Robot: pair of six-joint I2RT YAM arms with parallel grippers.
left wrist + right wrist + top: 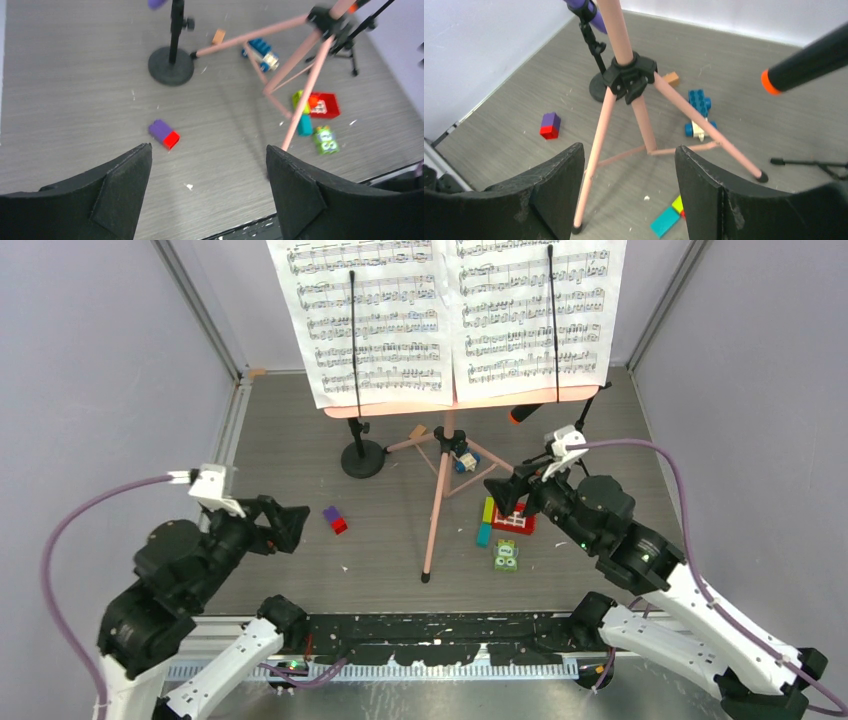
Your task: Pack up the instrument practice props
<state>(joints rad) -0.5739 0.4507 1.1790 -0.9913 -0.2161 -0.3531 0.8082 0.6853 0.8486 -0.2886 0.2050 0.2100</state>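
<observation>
White note sheets (450,315) rest on the pink holder, whose pole (437,500) and tripod legs (599,135) stand mid-table. A black round-base mic support (362,458) stands to its left, with a purple-headed microphone (586,10) at its top. The black orange-tipped microphone (525,412) hangs on a thin tripod support (590,405) at the right. My left gripper (298,528) hovers open at the near left, nothing between its fingers (208,150). My right gripper (505,495) is open just right of the pink legs, which lie beyond its fingers (629,149) and are not touched.
A purple-and-red brick (335,520) lies in front of the left gripper. Red, teal and green bricks (508,530) cluster under the right gripper. A blue toy car (463,460) sits between the tripod legs. Grey walls enclose the table on three sides.
</observation>
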